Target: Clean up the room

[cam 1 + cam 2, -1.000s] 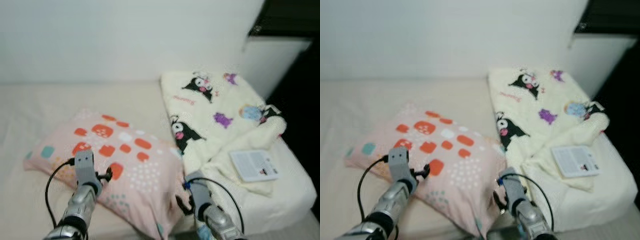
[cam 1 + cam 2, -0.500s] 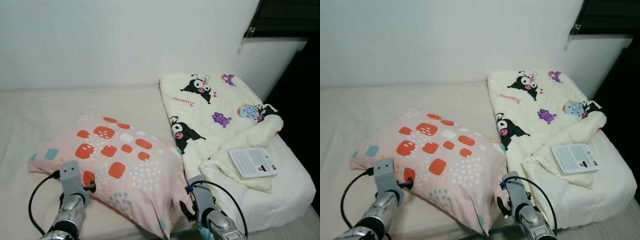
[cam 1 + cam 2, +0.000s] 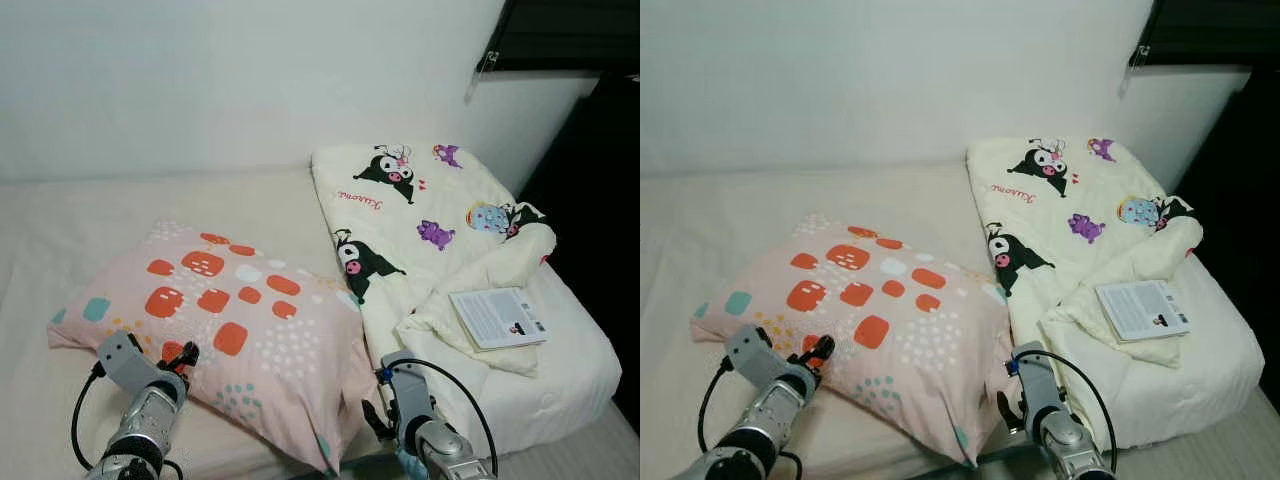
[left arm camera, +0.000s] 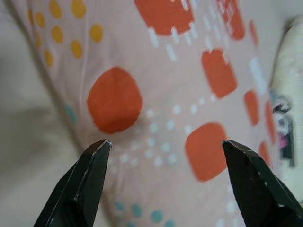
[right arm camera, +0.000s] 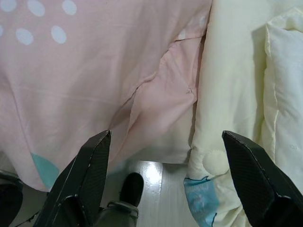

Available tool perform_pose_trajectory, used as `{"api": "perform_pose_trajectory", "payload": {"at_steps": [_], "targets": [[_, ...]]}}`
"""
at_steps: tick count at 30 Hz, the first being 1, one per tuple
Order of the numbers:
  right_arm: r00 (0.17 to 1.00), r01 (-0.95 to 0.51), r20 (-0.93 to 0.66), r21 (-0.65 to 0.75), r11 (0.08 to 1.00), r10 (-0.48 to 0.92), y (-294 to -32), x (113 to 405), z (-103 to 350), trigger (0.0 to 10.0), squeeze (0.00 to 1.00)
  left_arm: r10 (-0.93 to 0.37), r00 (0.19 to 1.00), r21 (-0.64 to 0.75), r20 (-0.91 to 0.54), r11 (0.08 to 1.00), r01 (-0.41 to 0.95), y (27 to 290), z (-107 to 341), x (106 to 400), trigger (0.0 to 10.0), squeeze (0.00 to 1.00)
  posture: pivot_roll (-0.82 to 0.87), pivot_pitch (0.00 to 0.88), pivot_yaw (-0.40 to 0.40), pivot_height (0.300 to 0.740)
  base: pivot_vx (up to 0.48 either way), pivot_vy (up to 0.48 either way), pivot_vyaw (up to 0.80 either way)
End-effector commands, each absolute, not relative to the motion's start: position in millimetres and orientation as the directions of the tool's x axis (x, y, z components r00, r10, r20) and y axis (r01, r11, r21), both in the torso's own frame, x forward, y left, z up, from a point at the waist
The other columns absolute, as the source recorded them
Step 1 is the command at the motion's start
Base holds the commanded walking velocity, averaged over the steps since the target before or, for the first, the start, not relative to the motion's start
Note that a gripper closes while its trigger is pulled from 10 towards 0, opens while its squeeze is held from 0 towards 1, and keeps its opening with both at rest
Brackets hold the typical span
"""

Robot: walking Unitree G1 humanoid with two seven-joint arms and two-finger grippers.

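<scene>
Pink pillow (image 3: 235, 320) lies lower centre, long axis running upper left to lower right; left gripper (image 4: 165, 156) and right gripper (image 5: 163, 146) both spread apart beside it.

Readable text: almost none.
A short word in red script is printed on the cream cartoon blanket (image 3: 420, 215), just below the upper black character, but its letters cannot be made out. Lines of small print are carried on the white booklet (image 3: 497, 317) lying on the blanket's folded edge; they are too small to be read.
</scene>
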State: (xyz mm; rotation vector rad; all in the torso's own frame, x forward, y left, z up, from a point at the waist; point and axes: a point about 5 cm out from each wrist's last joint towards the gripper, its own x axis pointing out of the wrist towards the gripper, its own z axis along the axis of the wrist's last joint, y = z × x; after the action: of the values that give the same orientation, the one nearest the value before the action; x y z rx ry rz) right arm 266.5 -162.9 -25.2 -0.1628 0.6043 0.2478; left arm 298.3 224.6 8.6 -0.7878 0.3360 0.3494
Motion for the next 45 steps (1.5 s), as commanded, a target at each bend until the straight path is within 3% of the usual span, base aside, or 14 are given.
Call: {"api": "perform_pose_trajectory", "payload": {"at_steps": [1, 7, 18, 19, 24, 31, 34, 45], "targets": [[0.79, -0.257, -0.587, -0.057, 0.965, 0.176, -165, 263, -27, 10.0, 0.0, 0.171, 0.894, -0.659, -0.415, 0.621, -0.425, 223, 7, 297, 10.0, 1.0, -0.16, 0.135, -0.051, 0.655, 0.0, 0.0, 0.0], [0.796, -0.252, -0.578, -0.048, 0.966, 0.179, -167, 263, -27, 10.0, 0.0, 0.157, 0.915, -0.709, -0.371, 0.588, -0.389, 220, 11, 301, 10.0, 1.0, -0.18, 0.147, -0.056, 0.63, 0.0, 0.0, 0.0], [0.835, -0.221, -0.516, 0.008, 0.975, 0.193, -172, 263, -18, 10.0, 0.0, 0.227, 0.878, -0.612, -0.422, 0.643, -0.461, 230, 8, 297, 10.0, 1.0, -0.23, 0.184, -0.047, 0.59, 0.0, 0.0, 0.0], [0.837, -0.221, -0.51, 0.017, 0.975, 0.198, -172, 262, -18, 10.0, 0.0, 0.24, 0.873, -0.621, -0.423, 0.625, -0.473, 233, 10, 298, 10.0, 0.0, -0.23, 0.191, -0.043, 0.585, 0.0, 0.0, 0.0], [0.84, -0.217, -0.498, 0.057, 0.974, 0.216, -168, 256, -19, 10.0, 0.0, 0.236, 0.895, -0.728, -0.378, 0.522, -0.445, 234, 18, 305, 10.0, 0.0, -0.23, 0.21, -0.038, 0.57, 0.0, 0.0, 0.0], [0.836, -0.226, -0.497, 0.075, 0.971, 0.233, -162, 248, -21, 10.0, 0.0, 0.185, 0.967, -0.943, -0.174, 0.25, -0.217, 220, 41, 326, 10.0, 0.0, -0.24, 0.234, -0.033, 0.535, 0.0, 0.0, 0.0], [0.831, -0.231, -0.504, 0.077, 0.97, 0.237, -163, 243, -23, 10.0, 0.0, 0.161, 0.985, -0.978, -0.066, 0.186, -0.096, 213, 55, 335, 10.0, 0.0, -0.24, 0.248, -0.035, 0.525, 0.0, 0.0, 0.0], [0.841, -0.219, -0.487, 0.09, 0.972, 0.235, -164, 235, -22, 10.0, 0.0, 0.131, 0.991, -0.977, -0.017, 0.208, -0.044, 203, 72, 349, 10.0, 0.0, -0.25, 0.265, -0.024, 0.511, 0.0, 0.0, 0.0]]}}
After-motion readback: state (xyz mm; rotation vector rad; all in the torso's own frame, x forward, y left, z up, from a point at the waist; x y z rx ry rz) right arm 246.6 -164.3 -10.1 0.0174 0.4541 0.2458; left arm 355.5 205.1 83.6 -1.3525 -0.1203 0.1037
